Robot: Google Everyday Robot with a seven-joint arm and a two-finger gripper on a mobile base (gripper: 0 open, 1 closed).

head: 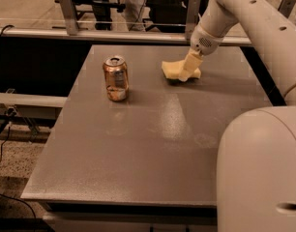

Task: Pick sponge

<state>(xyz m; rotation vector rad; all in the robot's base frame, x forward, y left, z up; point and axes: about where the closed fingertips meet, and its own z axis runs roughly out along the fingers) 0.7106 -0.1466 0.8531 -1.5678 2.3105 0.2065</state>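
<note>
The sponge (171,70) is pale yellow and flat, and lies on the grey table (153,129) at the far middle-right. My gripper (187,70) reaches down from the upper right and sits right on the sponge's right half, covering part of it. A little of the sponge shows to the right of the gripper too. The sponge rests on the table.
A copper-coloured drink can (116,78) stands upright to the left of the sponge, about a can's height away. My arm's large white link (261,168) fills the lower right. A metal rail (90,33) runs behind the table's far edge.
</note>
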